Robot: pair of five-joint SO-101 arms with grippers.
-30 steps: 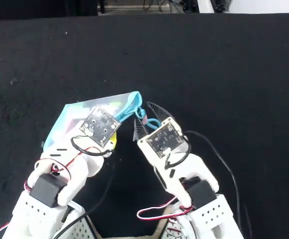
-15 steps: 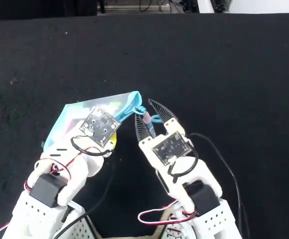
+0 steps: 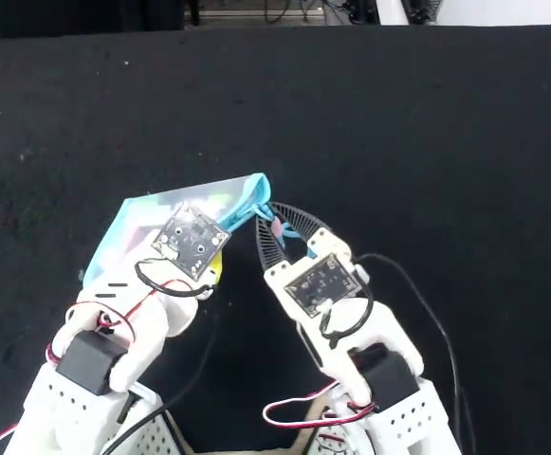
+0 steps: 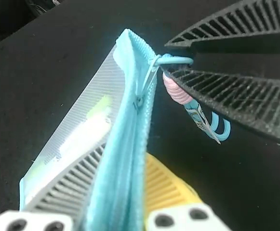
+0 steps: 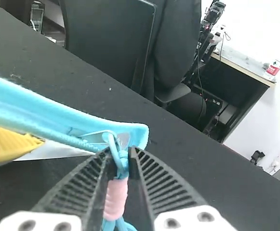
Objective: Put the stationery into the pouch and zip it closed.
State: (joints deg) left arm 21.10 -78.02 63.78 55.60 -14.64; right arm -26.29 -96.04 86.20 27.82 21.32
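The light-blue pouch [image 3: 152, 216] lies left of centre in the high view, one end raised in my left gripper [image 3: 220, 248]. In the left wrist view that gripper [image 4: 125, 149] is shut on the pouch's blue zipper band [image 4: 130, 120], between a white finger and a yellow finger [image 4: 166, 185]. The zipper pull [image 5: 101, 137] sits at the pouch's corner, trailing a blue cord with a pink bead [image 5: 114, 195]. My right gripper [image 5: 120, 158] is shut on that cord, just above the bead. The same black fingers [image 4: 226, 86] show beside the pull [image 4: 152, 72] in the left wrist view.
Black tabletop [image 3: 398, 142] spreads wide beyond and to the right of both arms. The right arm's black cable [image 3: 427, 303] loops beside it. A dark chair [image 5: 115, 43] and a desk [image 5: 236, 72] stand past the table's far edge.
The right gripper was open beside the pouch's corner; it has moved in and shut on the zipper cord. The left arm and pouch have stayed put.
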